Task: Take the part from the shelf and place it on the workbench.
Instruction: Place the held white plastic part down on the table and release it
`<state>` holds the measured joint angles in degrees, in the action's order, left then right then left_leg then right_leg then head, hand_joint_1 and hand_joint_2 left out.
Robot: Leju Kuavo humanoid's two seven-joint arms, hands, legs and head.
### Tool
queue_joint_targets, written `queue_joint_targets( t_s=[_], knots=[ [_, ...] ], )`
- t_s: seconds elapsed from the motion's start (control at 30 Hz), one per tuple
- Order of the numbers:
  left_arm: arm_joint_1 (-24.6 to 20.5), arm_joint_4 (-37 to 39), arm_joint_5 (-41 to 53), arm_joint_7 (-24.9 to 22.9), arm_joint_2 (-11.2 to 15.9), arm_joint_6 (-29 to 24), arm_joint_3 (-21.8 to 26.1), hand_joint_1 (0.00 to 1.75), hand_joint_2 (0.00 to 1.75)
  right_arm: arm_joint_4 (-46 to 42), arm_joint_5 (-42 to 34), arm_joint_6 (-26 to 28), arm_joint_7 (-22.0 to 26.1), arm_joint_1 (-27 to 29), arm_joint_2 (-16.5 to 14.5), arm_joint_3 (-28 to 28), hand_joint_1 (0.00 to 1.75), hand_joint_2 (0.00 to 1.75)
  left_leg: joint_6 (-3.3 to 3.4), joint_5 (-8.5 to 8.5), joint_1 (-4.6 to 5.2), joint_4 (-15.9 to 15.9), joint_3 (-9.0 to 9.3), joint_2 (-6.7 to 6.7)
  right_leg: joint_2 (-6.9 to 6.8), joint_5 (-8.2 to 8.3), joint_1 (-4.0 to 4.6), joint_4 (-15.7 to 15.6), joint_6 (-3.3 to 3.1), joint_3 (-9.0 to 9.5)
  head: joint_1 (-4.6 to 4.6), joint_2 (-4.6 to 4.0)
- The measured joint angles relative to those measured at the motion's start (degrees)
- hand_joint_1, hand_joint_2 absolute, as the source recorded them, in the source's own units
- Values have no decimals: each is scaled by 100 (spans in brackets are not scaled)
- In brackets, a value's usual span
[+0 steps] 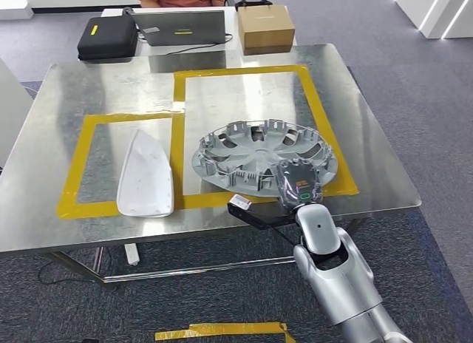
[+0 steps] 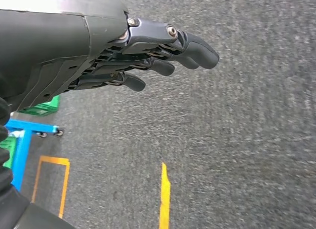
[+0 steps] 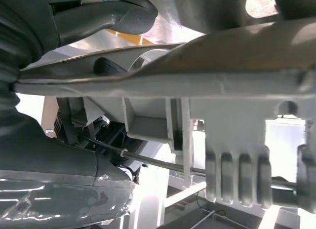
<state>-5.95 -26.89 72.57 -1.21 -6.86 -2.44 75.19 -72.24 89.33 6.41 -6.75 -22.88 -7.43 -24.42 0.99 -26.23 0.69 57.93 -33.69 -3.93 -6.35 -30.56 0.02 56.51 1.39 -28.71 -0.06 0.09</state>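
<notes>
My right hand [image 1: 299, 185] grips the near rim of the wheel cover [image 1: 262, 154], lying flat inside the workbench's [image 1: 55, 202] taped square, while my left hand [image 2: 149, 51] hangs slack over the floor.

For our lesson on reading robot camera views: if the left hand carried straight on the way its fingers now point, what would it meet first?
Probably only the grey carpet floor. The left hand hangs empty, fingers extended, and nothing lies ahead of the fingertips in the left wrist view, though depth is unclear.
</notes>
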Motion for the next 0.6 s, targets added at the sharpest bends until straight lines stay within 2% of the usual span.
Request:
queue_joint_targets(
  t_s=[0.37, 0.6],
  knots=[
    [-3, 1, 16, -374, 11, -159, 0, 0, 175, 117, 0, 40, 50, 3, 0, -2, 175, 175, -1, 1, 1, 0, 0, 0, 0, 0, 0, 0, 0, 1, 1, 0],
    [-3, 1, 61, -431, 15, -173, 0, 0, 175, 143, 0, 41, 50, 7, 0, -20, 175, 175, -1, 1, 1, 0, 0, 0, 0, 0, -1, 0, 0, 1, 1, 0]
  ],
)
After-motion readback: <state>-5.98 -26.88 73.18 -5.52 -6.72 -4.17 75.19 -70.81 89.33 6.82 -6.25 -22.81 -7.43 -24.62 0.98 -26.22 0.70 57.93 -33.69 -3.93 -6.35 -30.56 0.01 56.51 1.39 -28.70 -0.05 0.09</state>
